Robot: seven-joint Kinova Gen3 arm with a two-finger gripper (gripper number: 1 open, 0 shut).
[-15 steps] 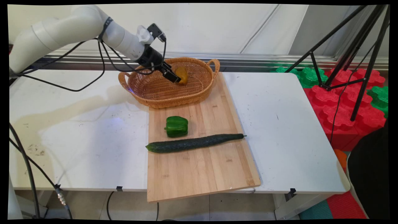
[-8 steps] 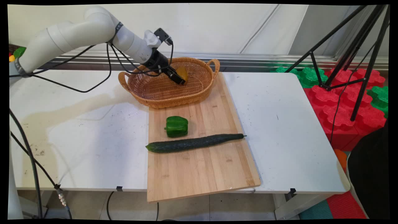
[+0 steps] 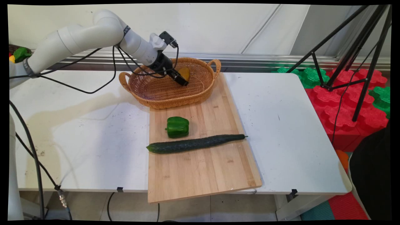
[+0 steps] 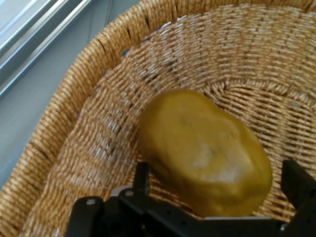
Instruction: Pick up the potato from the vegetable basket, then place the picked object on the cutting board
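Hand view is showing the claw (image 4: 217,197) spreading wide around a potato (image 4: 205,150) lying in the basket (image 4: 89,123), its fingers (image 4: 142,178) not yet closing on it.

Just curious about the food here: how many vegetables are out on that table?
3: a potato in the basket between the gripper fingers, a green pepper and a cucumber on the board.

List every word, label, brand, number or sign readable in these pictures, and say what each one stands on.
None can be read.
The dark band on the arm carries pale marks, too small to read.
The basket, the potato, the green pepper, the cucumber and the cutting board bear no writing.
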